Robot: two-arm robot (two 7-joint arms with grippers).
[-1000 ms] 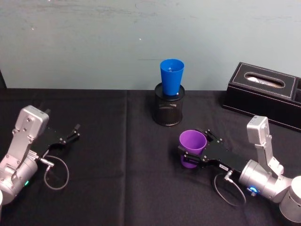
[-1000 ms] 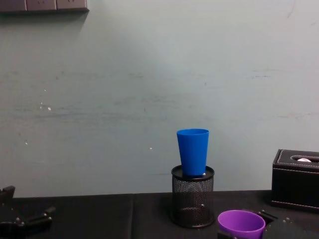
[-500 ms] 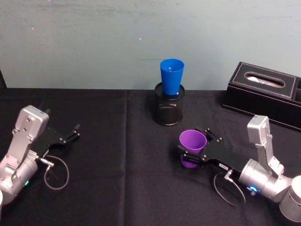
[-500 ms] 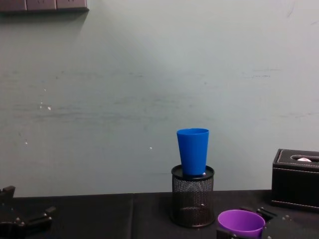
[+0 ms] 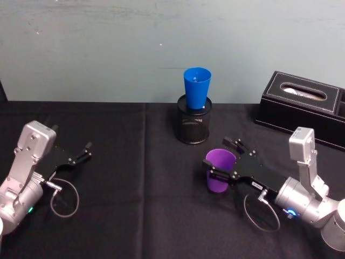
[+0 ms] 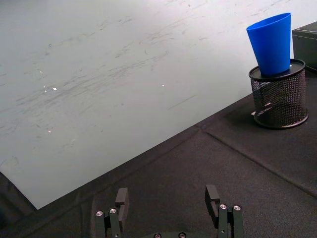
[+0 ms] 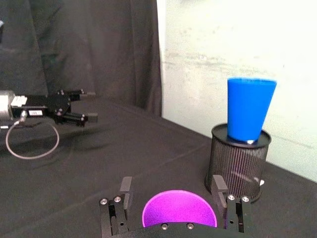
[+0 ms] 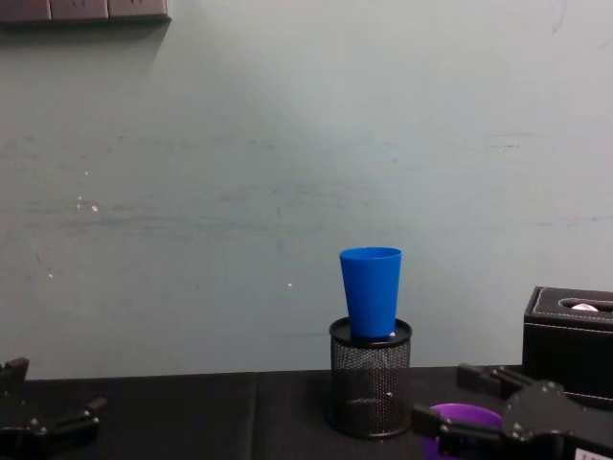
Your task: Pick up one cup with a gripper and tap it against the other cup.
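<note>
The right gripper (image 5: 220, 160) has its jaws wide apart near the rim of the purple cup (image 5: 218, 170), which stands on the table, already released. This is the retreat step. Next the jaws must stay open, rise, and back away, leaving it on the table before the blue cup (image 5: 196, 87) standing on the upturned mesh holder (image 5: 193, 127). The left gripper (image 5: 86, 151), jaws apart, is parked aside.
</note>
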